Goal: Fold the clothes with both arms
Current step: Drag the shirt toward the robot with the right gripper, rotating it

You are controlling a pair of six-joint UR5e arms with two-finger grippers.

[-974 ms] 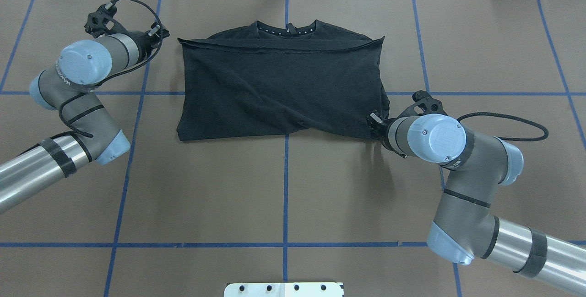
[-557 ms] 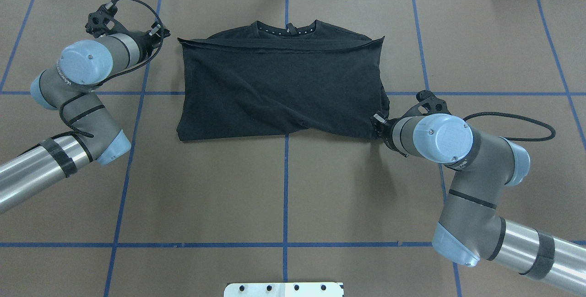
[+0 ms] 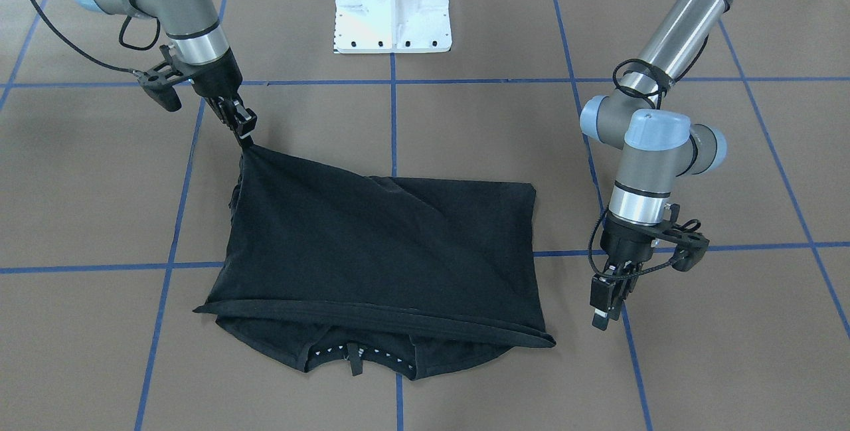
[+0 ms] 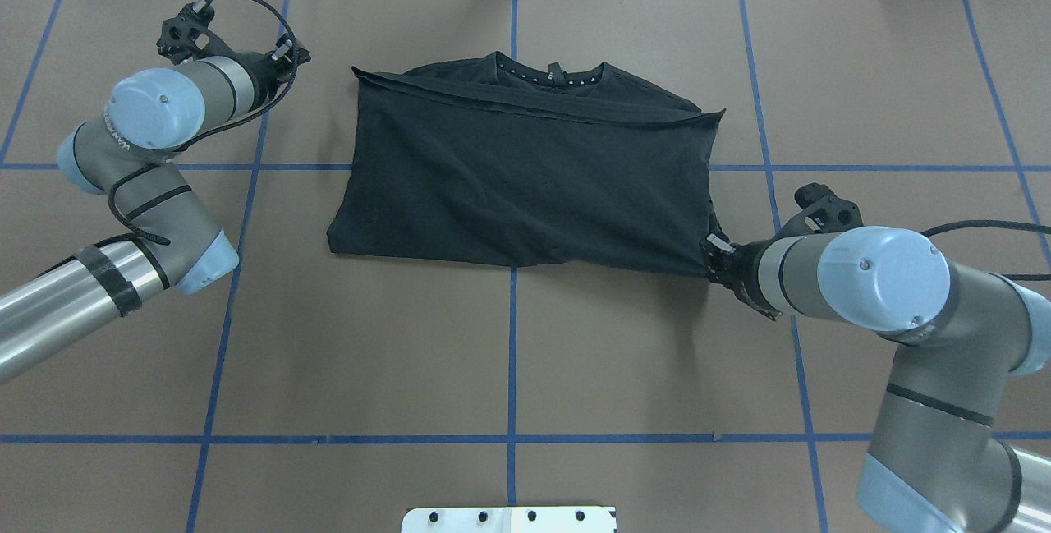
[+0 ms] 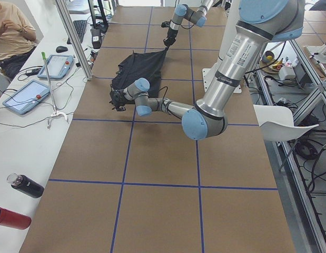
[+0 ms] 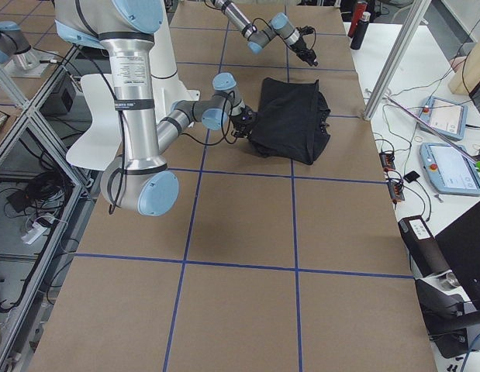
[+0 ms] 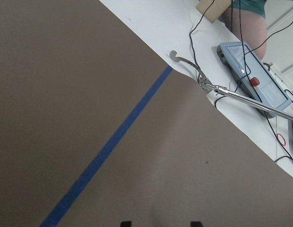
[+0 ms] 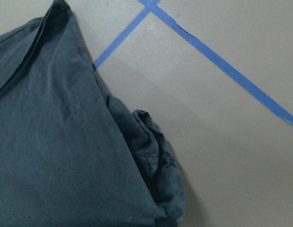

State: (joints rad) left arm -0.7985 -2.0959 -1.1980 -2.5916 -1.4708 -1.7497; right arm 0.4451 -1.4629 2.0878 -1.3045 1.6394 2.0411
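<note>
Pinching 1 corner of the black T-shirt [image 4: 525, 172], the right gripper [image 3: 244, 136] is holding that corner raised off the table [image 4: 369, 352] — the cloth is rising to the pressed-together fingers in a taut peak. The rest of the garment is lying flat, folded over on itself, across the central blue tape line [image 4: 512, 336] on the half of the table away from the robot. The collar [image 4: 548, 73] is showing beyond the upper layer's folded-over edge, on the operators' side. In the overhead view that edge is running at a slant, its right end nearer the robot than its left end. The near edge is lying between the 2 cross lines of tape. In the right wrist view, a bunched wad of cloth is sticking out beside the side edge.

The left gripper [image 3: 605, 305] is hovering near the far left corner of the garment, apart from it, pointing down at bare table. Its fingers [image 7: 125, 223] are standing spread, with nothing between them.

Bare table is lying open on every side of the garment — widest out to its left and right sides.
</note>
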